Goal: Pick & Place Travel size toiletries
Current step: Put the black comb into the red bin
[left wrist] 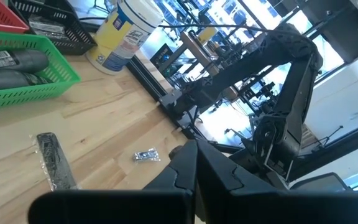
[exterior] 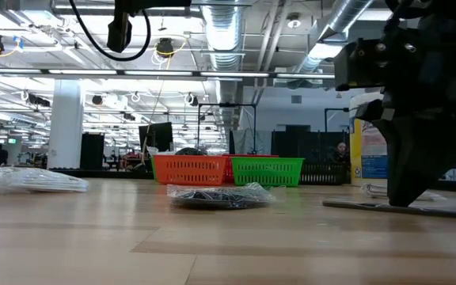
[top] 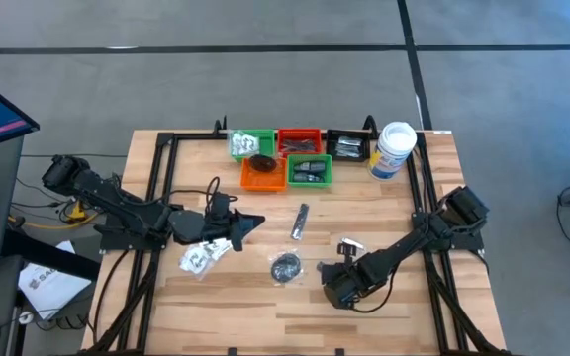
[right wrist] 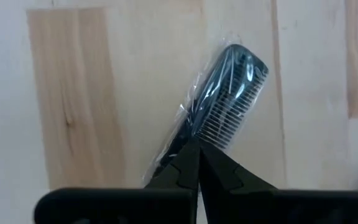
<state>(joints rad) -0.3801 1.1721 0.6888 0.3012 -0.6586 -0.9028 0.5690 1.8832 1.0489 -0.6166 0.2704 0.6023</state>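
My right gripper (right wrist: 192,148) hangs low over a comb (right wrist: 225,93) near the front edge of the table (top: 404,326), right of the middle. The comb lies flat with its long axis slanted across the run of the table's boards. Its toothed end points away from my fingertips and its handle passes beneath them. It is black, with fine teeth along one side, and sealed in a clear crinkled wrapper. My right fingers are pressed together, their tips meeting where the teeth give way to the handle. I cannot tell whether they pinch the wrapper. My right arm reaches in from the table's right edge, elbow out and wrist bent steeply down.

My left gripper (top: 253,223) is also closed, empty, and held high near the left of the table's middle. A clear packet (top: 198,257) lies just beside it and a slim silvery sachet (top: 300,221) lies ahead.
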